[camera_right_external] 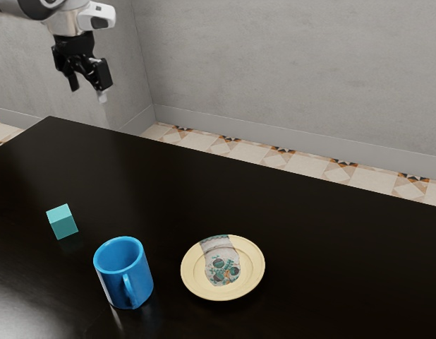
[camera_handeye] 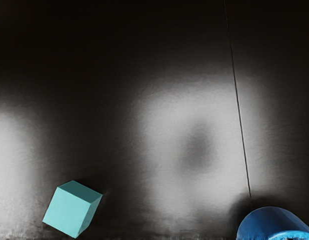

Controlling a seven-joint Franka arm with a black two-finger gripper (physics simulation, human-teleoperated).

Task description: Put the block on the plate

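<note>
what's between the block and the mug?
Nothing but bare tabletop between the block and the mug; both the exterior and wrist views show that stretch.

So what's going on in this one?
Nothing is being handled at this moment. The Franka arm's claw hangs open and empty above the table, at the exterior view's upper left. The teal block sits on the table, off the cream plate, with the blue mug standing roughly between them. The task is to put the block on the plate, and that isn't done.
</note>
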